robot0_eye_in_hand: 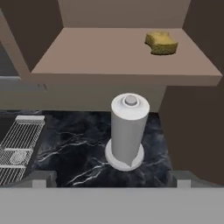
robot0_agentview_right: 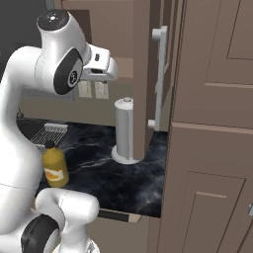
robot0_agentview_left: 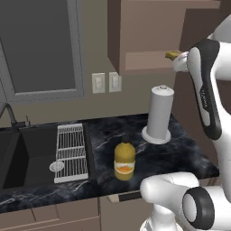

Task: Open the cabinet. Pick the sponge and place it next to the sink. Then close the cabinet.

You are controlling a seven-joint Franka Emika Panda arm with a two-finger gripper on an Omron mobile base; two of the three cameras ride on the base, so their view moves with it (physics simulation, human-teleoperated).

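cabinet (robot0_eye_in_hand: 122,61) open, sponge (robot0_eye_in_hand: 161,43) inside (right)

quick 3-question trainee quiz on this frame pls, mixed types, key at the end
1. True or false: the cabinet door is open.
2. Where does the sponge lie? A) in the sink B) on the cabinet shelf C) on the counter beside the bottle
3. Fill in: the white paper towel roll stands upright on the ____.

Key: 1 true; 2 B; 3 counter
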